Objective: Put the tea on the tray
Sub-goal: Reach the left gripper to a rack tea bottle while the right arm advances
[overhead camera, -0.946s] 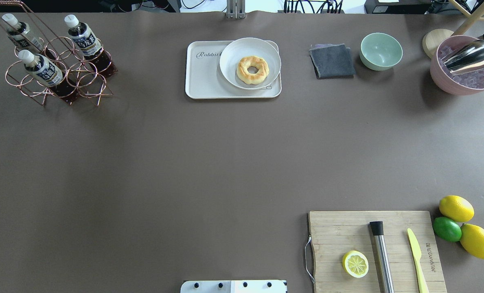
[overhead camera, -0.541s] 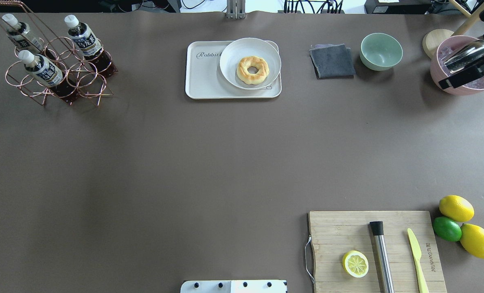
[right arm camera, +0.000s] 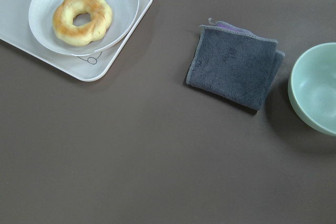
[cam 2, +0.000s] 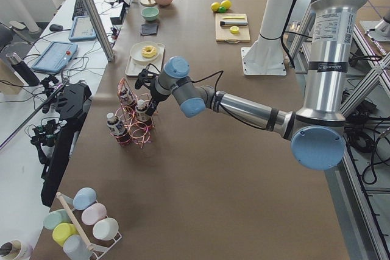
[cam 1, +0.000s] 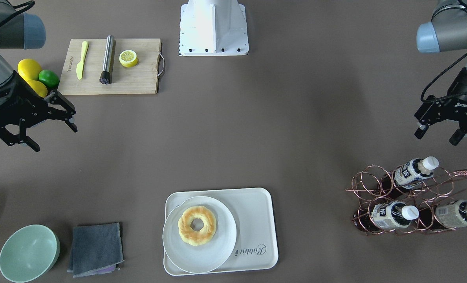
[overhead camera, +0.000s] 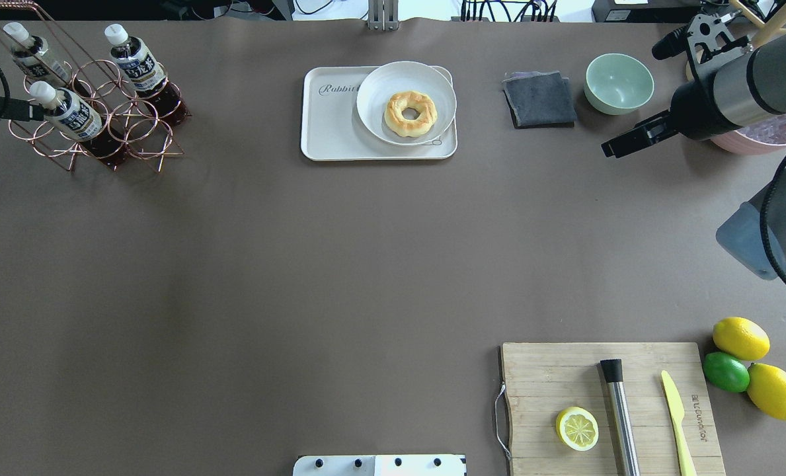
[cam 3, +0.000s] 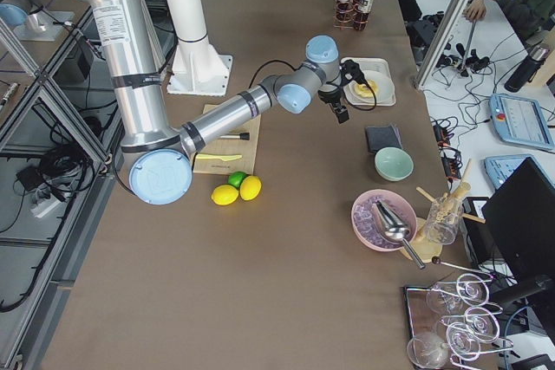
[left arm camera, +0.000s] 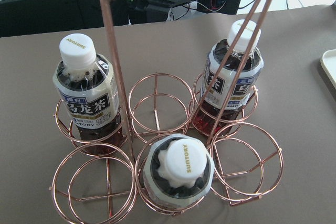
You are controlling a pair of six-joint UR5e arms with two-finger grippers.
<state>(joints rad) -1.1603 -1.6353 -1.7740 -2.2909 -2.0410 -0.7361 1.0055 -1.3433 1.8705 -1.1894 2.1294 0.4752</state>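
Observation:
Three tea bottles (overhead camera: 69, 112) with white caps stand in a copper wire rack (overhead camera: 135, 142) at the far left. They also show in the left wrist view (left arm camera: 86, 103) and in the front view (cam 1: 410, 171). The cream tray (overhead camera: 330, 129) marked "Rabbit" lies at the far middle, and its left half is bare. My left gripper (cam 1: 437, 135) is open and empty, raised beside the rack on the robot's side. One of its fingers (overhead camera: 16, 110) shows at the overhead view's left edge. My right gripper (cam 1: 54, 137) is open and empty, far from the tray.
A white plate (overhead camera: 379, 79) with a doughnut (overhead camera: 410, 114) fills the tray's right half. A grey cloth (overhead camera: 539, 99), a green bowl (overhead camera: 619, 82) and a pink bowl (overhead camera: 763, 139) lie to the right. A cutting board (overhead camera: 545, 377), lemons and a lime (overhead camera: 726, 371) sit near right.
Both arms have come into the overhead view. The right arm swung in from the right over the pink bowl towards the green bowl. A left finger appeared beside the rack.

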